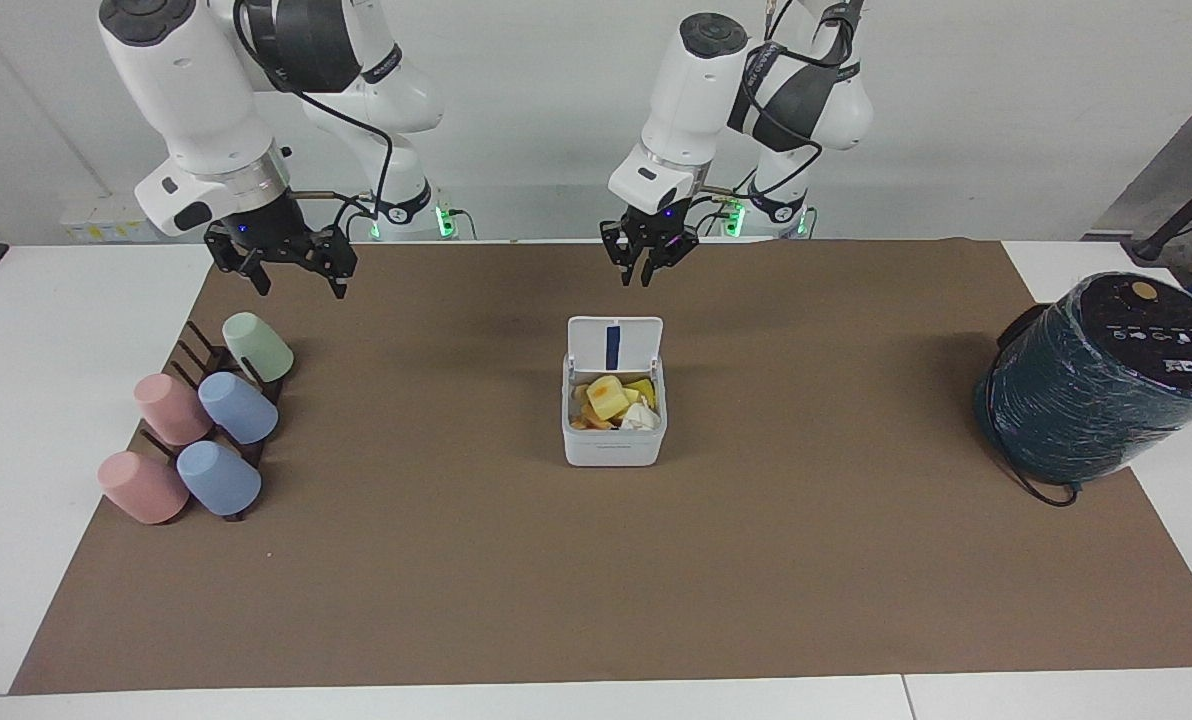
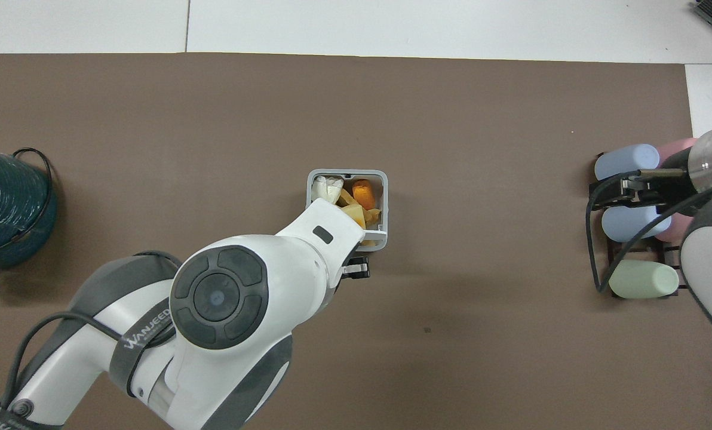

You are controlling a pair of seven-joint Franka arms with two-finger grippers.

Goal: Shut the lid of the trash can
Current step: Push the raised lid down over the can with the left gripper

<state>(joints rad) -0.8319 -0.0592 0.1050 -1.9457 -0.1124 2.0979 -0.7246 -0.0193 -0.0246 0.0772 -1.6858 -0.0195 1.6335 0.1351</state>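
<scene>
1. trash can (image 1: pixel 613 432) sits mid-surface, full of scraps; lid (image 1: pixel 614 345) stands upright at its robot-side edge.
2. left hand (image 1: pixel 646 262) hangs over the mat just robot-side of lid, fingers narrow, holding nothing.
3. right hand (image 1: pixel 281 262) waits over cup rack (image 1: pixel 218 420), spread open.
4. lid looks light, thin, stiff, hinged: push its top edge, no grip req'd. can prob. slides easily.

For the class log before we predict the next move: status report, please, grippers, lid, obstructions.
Left gripper up in the air by the lid, touching nothing. Right gripper waits over the cup rack. Lid upright, trash can open. Nothing blocking.
</scene>
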